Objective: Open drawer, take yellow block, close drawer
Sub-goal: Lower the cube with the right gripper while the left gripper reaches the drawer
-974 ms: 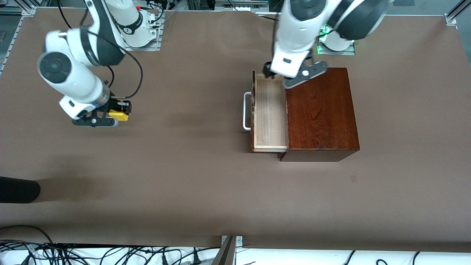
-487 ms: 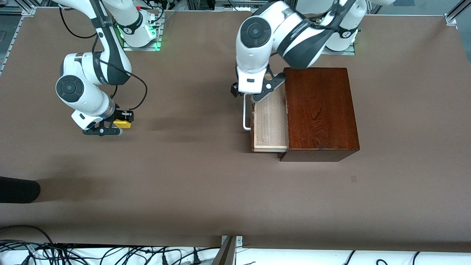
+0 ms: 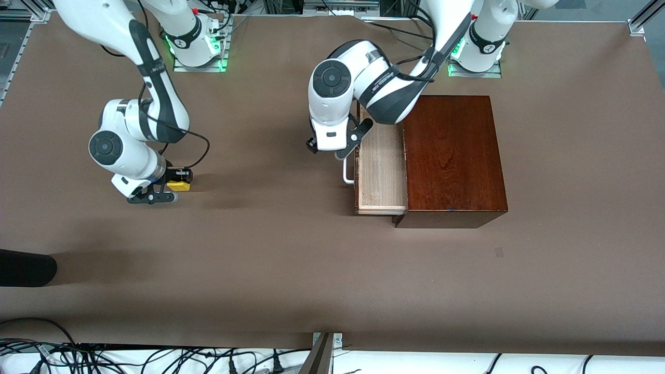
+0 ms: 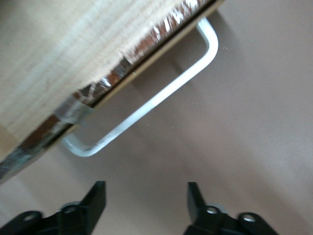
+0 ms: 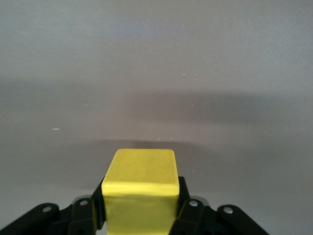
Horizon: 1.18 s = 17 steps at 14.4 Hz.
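Observation:
The drawer (image 3: pixel 382 171) stands pulled out of the glossy dark-brown box (image 3: pixel 453 158); its pale-wood tray shows nothing inside. Its white loop handle (image 3: pixel 347 174) points toward the right arm's end; it also shows in the left wrist view (image 4: pixel 146 105). My left gripper (image 3: pixel 332 148) is open and empty, over the table just beside the handle, apart from it (image 4: pixel 145 198). My right gripper (image 3: pixel 174 188) is shut on the yellow block (image 3: pixel 179 185), low over the table near the right arm's end. The block fills the space between the fingers in the right wrist view (image 5: pixel 141 188).
A dark object (image 3: pixel 26 267) lies at the table edge on the right arm's end, nearer the front camera. Cables (image 3: pixel 130 358) run along the front edge below the table.
My left gripper has swung from over the box's back corner across the drawer to beside the handle. My right gripper has lowered with the yellow block, drifting nearer the front camera.

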{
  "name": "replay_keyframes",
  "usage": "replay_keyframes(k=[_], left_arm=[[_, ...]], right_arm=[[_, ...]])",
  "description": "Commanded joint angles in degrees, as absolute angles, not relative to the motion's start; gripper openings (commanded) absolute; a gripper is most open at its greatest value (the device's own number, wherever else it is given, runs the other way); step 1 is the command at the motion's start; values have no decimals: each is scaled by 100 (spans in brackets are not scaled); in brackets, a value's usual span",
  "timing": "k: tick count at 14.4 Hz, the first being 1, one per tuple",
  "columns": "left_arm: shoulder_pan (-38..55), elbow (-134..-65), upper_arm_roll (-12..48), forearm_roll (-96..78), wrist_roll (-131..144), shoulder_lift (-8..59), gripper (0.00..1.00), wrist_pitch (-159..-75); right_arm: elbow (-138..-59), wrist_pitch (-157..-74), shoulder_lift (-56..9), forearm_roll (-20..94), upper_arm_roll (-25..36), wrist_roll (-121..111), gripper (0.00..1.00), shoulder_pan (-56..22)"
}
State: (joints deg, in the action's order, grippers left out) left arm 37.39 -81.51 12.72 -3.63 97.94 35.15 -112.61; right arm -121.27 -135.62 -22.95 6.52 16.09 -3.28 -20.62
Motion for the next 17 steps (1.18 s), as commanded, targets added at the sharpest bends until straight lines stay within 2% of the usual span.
replay_keyframes(k=[1,6,7,8,9,12,15,17], left_arm=[[3823,-7910,1187,-422,9818,3691,0,-11241],[3815,-7919,1125,-378,10447,3691,0,-11162],[3814,-7919,1108,-317,10589,3691,0,-11093],[3823,-7902,1107,-73,10678,3700,0,-10926],[3832,-7849,1125,234,10827,3735,0,-10794],[3832,-7603,1134,395,10978,3867,0,-10486],[3832,-7603,1125,413,10978,3885,0,-10477],[3832,-7585,1134,404,10978,3876,0,-10529]], right_arm=[[-12103,-13763,-2478,773,1231,-589,0,-1609],[-12085,-13781,-2575,817,1178,-353,0,-1556],[-12068,-13746,-2575,817,1169,-195,27,-1564],[-12050,-13711,-2558,809,1099,-89,92,-1564],[-12041,-13694,-2523,817,1046,-62,100,-1564],[-11796,-13152,-2295,817,1037,-79,100,-1564],[-11584,-12245,-1664,809,1063,-114,100,-1486],[-11566,-12042,-1232,791,1046,-106,100,-1459]])
